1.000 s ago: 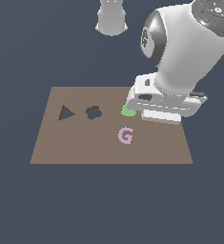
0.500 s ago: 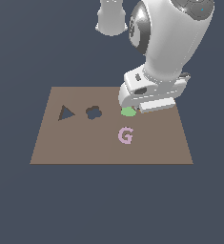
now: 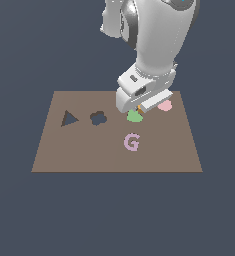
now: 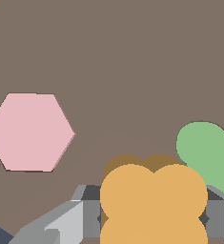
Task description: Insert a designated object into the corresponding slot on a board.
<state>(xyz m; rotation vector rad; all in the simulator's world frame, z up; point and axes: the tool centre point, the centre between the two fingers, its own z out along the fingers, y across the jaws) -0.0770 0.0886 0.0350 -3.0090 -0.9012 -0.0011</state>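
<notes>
In the wrist view the orange lobed block [image 4: 153, 200] sits between my grey fingers [image 4: 66, 221]; my gripper [image 4: 151, 217] is shut on it, above the brown board [image 4: 132, 57]. In the exterior view my gripper [image 3: 138, 107] hangs over the board [image 3: 89, 155] near its far right part, and only a sliver of orange [image 3: 138, 107] shows under the hand. The dark flower-shaped slot [image 3: 98, 118] lies to the exterior view's left of the gripper, well apart from it.
A green rounded piece [image 3: 134, 117] [image 4: 208, 152] lies just under the gripper. A pink hexagonal piece [image 3: 164, 105] [image 4: 31, 132] lies on the board's far right. A dark triangular cutout [image 3: 68, 119] and a pale pink letter G [image 3: 131, 142] mark the board.
The arm has swung towards the exterior view's left with the gripper, uncovering the pink piece. The green piece has not moved.
</notes>
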